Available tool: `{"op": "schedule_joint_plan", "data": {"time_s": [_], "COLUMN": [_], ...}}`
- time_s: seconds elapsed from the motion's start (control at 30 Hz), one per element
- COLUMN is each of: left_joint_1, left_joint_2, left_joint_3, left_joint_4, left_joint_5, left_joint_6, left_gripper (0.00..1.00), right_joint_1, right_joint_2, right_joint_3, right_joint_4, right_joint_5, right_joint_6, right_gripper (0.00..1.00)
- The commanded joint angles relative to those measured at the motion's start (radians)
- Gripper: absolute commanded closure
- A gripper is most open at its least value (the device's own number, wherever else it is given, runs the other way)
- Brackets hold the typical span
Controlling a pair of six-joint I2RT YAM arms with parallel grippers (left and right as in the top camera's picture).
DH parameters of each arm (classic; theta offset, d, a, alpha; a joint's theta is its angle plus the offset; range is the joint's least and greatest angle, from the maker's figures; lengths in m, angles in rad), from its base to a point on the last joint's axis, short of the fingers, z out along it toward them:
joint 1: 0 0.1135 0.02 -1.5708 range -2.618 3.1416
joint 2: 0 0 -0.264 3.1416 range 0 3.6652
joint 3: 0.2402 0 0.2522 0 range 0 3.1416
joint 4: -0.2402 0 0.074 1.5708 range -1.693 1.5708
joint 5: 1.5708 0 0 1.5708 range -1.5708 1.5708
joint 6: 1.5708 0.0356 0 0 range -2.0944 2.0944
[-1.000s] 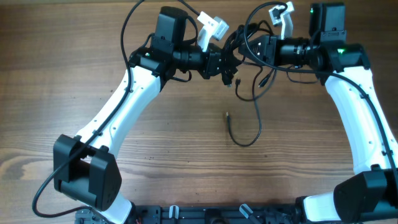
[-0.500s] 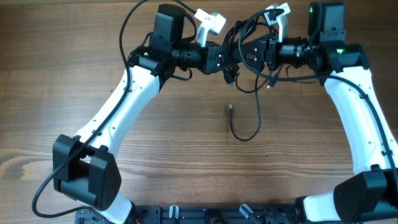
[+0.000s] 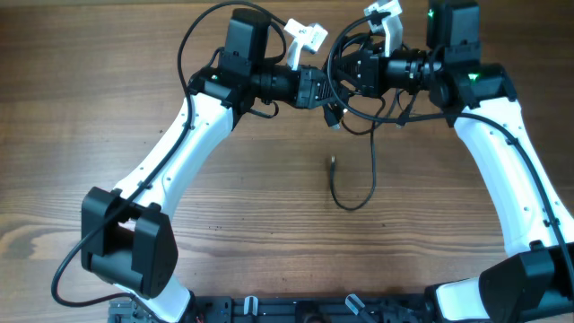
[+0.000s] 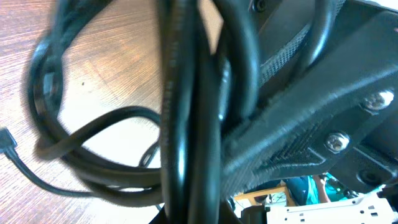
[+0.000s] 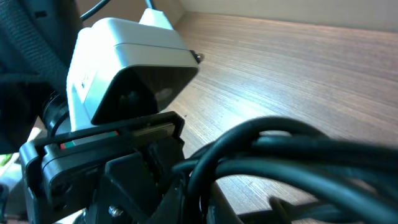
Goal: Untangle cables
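Right arm has swung in toward the left over the last second, so the right pincer [image 3: 348, 75] now sits just beside the left pincer [image 3: 328, 91] over the far middle of the counter [image 3: 269, 215]. Both pincers are clenched on the cables [image 3: 373, 175], a black tangle held up between them. One strand drops from the tangle and curls into a hook, its plug end about where it was before.
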Motion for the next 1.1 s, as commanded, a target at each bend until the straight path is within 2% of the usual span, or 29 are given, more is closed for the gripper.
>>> {"op": "schedule_joint_plan", "data": {"time_s": [0.0, 0.07, 0.4, 0.5, 0.57, 0.67, 0.77, 0.83, 0.93, 1.07], "left_joint_1": [0.013, 0.035, 0.136, 0.170, 0.188, 0.187, 0.147, 0.110, 0.040, 0.006], "left_joint_2": [-0.027, -0.027, -0.027, -0.027, -0.027, -0.027, -0.027, -0.026, -0.026, -0.024], "left_joint_3": [0.009, 0.009, 0.009, 0.009, 0.009, 0.009, 0.009, 0.009, 0.009, 0.009], "left_joint_4": [0.008, -0.012, -0.055, -0.116, -0.161, -0.192, -0.192, -0.188, -0.185, -0.159], "left_joint_5": [0.096, 0.095, 0.094, 0.039, 0.001, 0.001, 0.001, -0.014, -0.118, -0.232], "left_joint_6": [0.013, 0.013, 0.016, 0.026, 0.045, 0.082, 0.082, 0.082, 0.070, -0.011], "left_gripper": [0.96, 0.96, 0.96, 0.96, 0.96, 0.96, 0.95, 0.94, 0.96, 0.96], "right_joint_1": [-0.017, -0.034, -0.090, -0.137, -0.171, -0.177, -0.149, -0.119, -0.054, -0.010], "right_joint_2": [0.016, 0.016, 0.016, 0.016, 0.016, 0.016, 0.016, 0.016, 0.008, -0.033], "right_joint_3": [-0.001, -0.001, -0.001, -0.001, -0.001, -0.001, -0.001, -0.001, -0.001, -0.001], "right_joint_4": [-0.030, -0.071, -0.164, -0.198, -0.204, -0.178, -0.152, -0.141, -0.140, -0.139], "right_joint_5": [0.325, 0.416, 0.567, 0.622, 0.575, 0.346, 0.193, 0.151, 0.131, 0.113], "right_joint_6": [0.170, 0.224, 0.222, 0.243, 0.231, 0.071, 0.000, -0.027, -0.076, -0.074], "right_gripper": [0.96, 0.96, 0.96, 0.96, 0.96, 0.96, 0.96, 0.96, 0.96, 0.96]}}
